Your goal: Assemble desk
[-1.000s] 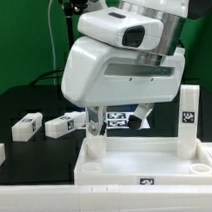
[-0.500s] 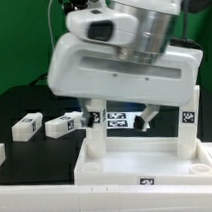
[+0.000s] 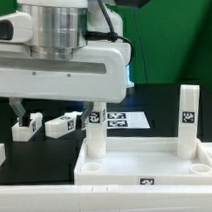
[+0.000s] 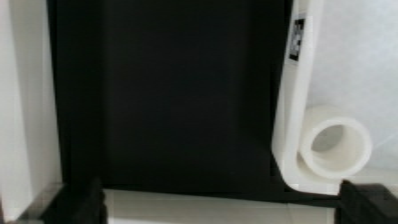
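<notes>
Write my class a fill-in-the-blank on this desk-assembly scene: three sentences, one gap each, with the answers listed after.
1. ___ legs stand upright in the far corner sockets of the tabletop.
2. The hand has its jaws ___ and holds nothing.
3. The loose legs lie flat on the exterior view's ___ of the marker board.

Missing words: two; open; left.

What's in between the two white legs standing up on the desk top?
Nothing. In the exterior view the tabletop is bare between the leg on that view's left and the leg on that view's right. The marker board lies farther back.
</notes>
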Robot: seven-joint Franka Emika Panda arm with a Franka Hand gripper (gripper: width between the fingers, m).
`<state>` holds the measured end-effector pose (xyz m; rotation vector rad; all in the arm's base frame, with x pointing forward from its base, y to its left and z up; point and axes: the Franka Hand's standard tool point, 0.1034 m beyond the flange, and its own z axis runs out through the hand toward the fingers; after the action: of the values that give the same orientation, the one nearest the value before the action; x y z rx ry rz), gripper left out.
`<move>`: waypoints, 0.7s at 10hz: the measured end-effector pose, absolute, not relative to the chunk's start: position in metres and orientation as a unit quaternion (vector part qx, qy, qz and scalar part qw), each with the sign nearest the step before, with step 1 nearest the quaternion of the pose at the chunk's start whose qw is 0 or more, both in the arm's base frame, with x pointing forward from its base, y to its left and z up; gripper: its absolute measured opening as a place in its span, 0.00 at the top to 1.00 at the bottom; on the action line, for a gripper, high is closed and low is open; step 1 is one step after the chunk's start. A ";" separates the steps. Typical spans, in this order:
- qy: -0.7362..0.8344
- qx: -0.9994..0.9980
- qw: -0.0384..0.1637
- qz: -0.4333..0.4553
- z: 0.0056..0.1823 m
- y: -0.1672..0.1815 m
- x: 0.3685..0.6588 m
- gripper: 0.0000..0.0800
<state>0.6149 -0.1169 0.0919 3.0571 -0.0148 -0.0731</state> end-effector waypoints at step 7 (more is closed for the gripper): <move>-0.154 0.987 0.002 -0.042 0.084 -0.171 0.561 0.19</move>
<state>0.5606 -0.1706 0.0844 3.0983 -0.4834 -0.1316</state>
